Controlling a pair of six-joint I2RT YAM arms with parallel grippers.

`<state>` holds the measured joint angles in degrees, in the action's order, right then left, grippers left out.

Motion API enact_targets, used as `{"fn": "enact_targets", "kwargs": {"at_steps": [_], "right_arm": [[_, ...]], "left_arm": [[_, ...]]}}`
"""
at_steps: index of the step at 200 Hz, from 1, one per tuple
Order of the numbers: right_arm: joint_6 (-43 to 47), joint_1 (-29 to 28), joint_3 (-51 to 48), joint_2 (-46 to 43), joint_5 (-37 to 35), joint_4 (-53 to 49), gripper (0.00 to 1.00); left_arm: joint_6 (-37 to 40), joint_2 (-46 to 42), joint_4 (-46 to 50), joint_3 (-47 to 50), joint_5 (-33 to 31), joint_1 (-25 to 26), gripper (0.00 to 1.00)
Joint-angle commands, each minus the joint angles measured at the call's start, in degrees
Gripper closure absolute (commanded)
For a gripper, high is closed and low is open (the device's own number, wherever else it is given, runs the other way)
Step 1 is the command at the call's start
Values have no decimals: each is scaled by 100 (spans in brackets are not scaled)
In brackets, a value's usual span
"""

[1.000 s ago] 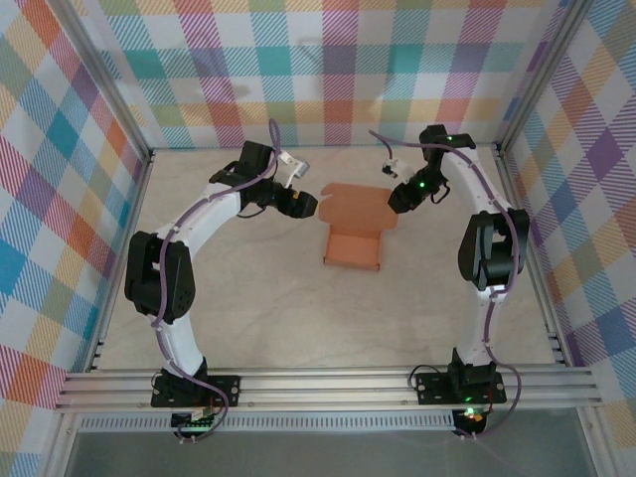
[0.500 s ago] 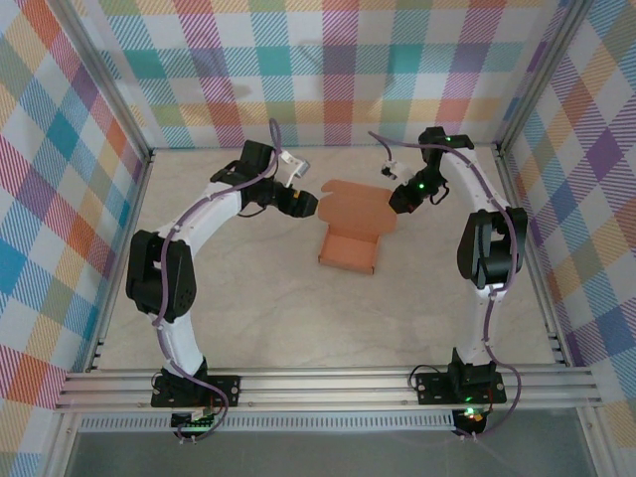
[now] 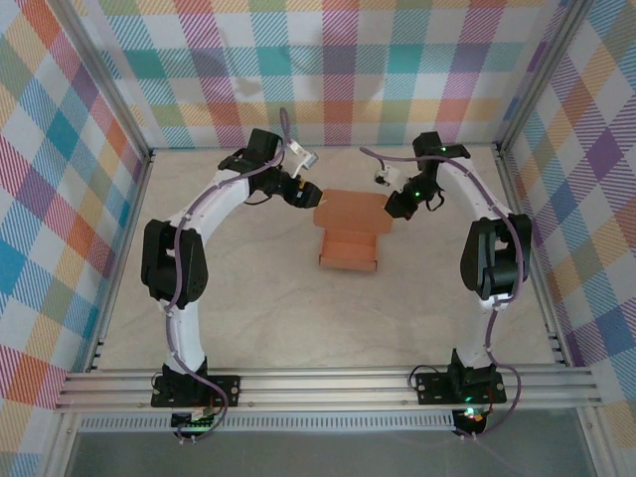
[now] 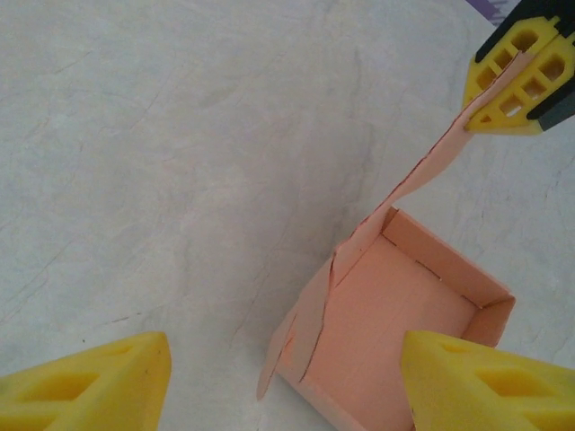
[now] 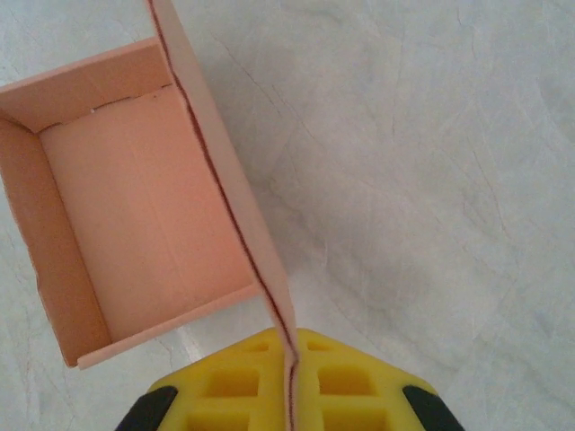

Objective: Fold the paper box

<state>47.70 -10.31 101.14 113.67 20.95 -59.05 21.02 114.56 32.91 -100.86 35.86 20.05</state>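
The salmon-orange paper box (image 3: pixel 348 253) lies mid-table as an open tray, with its lid flap (image 3: pixel 350 211) raised at the far side. My right gripper (image 3: pixel 391 206) is shut on that flap's right edge. In the right wrist view the thin card (image 5: pixel 225 171) runs edge-on into the closed yellow pads (image 5: pixel 260 382), with the tray (image 5: pixel 135 215) to the left. My left gripper (image 3: pixel 308 195) hovers at the box's far left corner, open. In the left wrist view its fingers (image 4: pixel 90 386) straddle the corner's loose side tab (image 4: pixel 310 323) without touching it. The right gripper (image 4: pixel 514 81) shows there pinching the flap.
The beige marbled tabletop (image 3: pixel 248 308) is fenced by plaid walls (image 3: pixel 328 70) on three sides and an aluminium rail (image 3: pixel 328 383) at the near edge. Both arms arch inward over the table's far half.
The right gripper closed on the lid flap. The left gripper moved up to the box's far left corner and narrowed slightly.
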Motion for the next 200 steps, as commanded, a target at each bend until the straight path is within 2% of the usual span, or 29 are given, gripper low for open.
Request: {"fn": "enact_targets", "kwargs": {"at_steps": [1,18,40,71,154,190,200], "right_arm": [[242,-53,-86,-305,49,154,100],[223,-59,-77,-353,67,150,100],[198,-62,-33,-386,127,87,100],[188,-60,-7,-380,207,43,100],[182,-79,169,-222,269,-226,100],[189,-81,235,-187,309,-281,100],[193,-81,235,-178,309,-300,100]], "left_arm": [[676,183,580,-347,324,-11,33],[896,266,766,-448,225,41,40],[1002,334,905,-504,68,108,44],[1058,440,988,-572,-61,187,57],[961,741,1003,-885,-88,227,69],[900,839,966,-953,-18,227,72],[887,845,947,-961,-17,227,79]]}}
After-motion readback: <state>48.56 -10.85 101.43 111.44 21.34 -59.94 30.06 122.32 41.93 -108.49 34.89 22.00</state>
